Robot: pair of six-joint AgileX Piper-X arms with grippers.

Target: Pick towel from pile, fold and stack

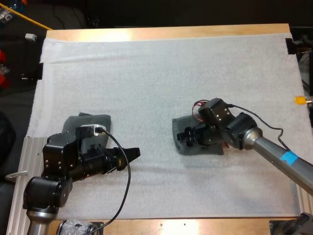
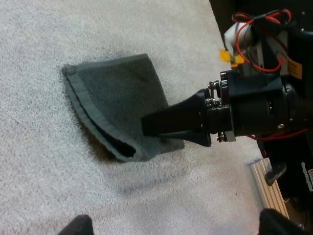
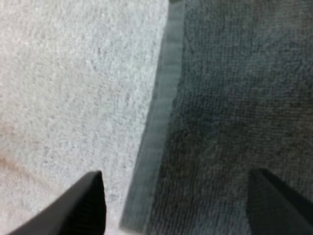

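From the high view, the left arm enters at the lower left corner with its wrist bent, so the left hand (image 1: 131, 155) points to the right, high over the white mat (image 1: 161, 83), clear of any cloth. Just behind this arm a dark grey-green towel (image 1: 93, 120) lies on the mat, partly hidden by the arm. The right arm slants down from the right edge, and the right hand (image 1: 185, 137) hovers over a folded towel (image 1: 200, 149) near the middle of the mat.

In the left wrist view, the left hand's own fingers (image 2: 80, 226) stand wide apart over bare mat. Ahead lies the folded towel, with the right hand's black tips above it.

In the right wrist view, the right hand's fingers (image 3: 83, 203) stand wide apart. One is over the mat and the other over the folded towel, with its hemmed edge between them.
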